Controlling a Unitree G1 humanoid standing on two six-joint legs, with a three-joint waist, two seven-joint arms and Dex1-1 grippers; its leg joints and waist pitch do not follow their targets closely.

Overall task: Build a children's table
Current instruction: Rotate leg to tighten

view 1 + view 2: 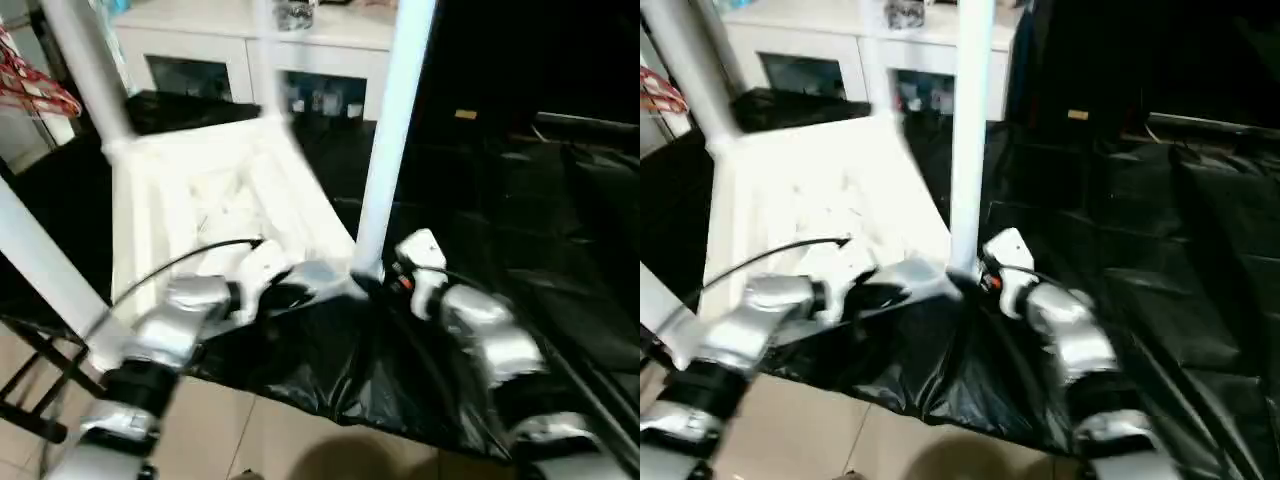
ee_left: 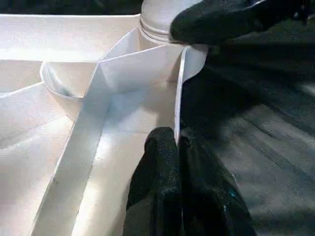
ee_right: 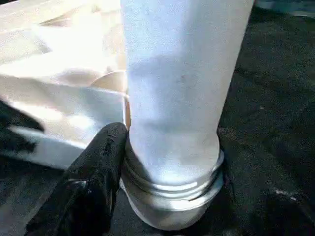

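left hand (image 2: 178, 162) pinches rim (image 2: 180, 88); leg (image 3: 179, 88) threads visible.

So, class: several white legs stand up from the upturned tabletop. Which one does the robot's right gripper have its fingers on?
The leg at the tabletop's near right corner, with the right gripper at its base. The other legs stand at the far-left, far-right and near-left corners.

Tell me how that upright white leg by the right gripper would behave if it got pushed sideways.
The leg looks like a stiff, light plastic tube. Standing tall in the tabletop's corner socket, it may lever or wobble rather than bend. Its smooth surface probably slips.
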